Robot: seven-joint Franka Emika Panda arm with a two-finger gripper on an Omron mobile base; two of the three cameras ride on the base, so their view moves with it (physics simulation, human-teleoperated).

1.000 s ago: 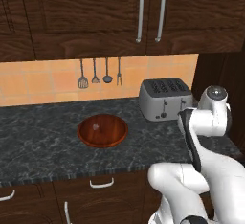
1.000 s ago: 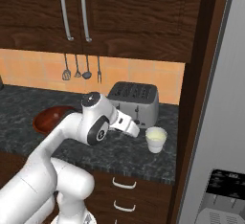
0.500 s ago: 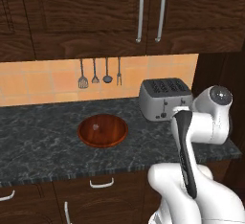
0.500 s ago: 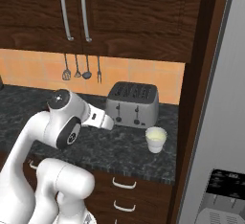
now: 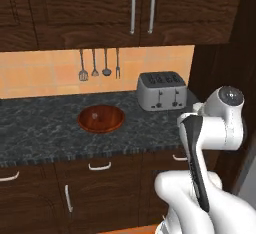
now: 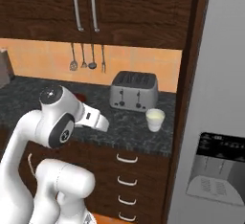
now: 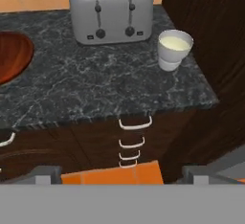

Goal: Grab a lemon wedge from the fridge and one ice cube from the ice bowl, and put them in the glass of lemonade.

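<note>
Lemonade glass (image 7: 174, 48) stands on the dark counter (image 7: 95, 89) at upper right of the hand view, just right of the 4-slot toaster (image 7: 111, 10); the ice bowl (image 5: 101, 119) sits centre-left in the left base view. Fridge (image 6: 215, 122) fills the right edge. Fingers: wide open.

White arm (image 6: 57, 117) folded low, elbow raised, hand pointing forward
</note>
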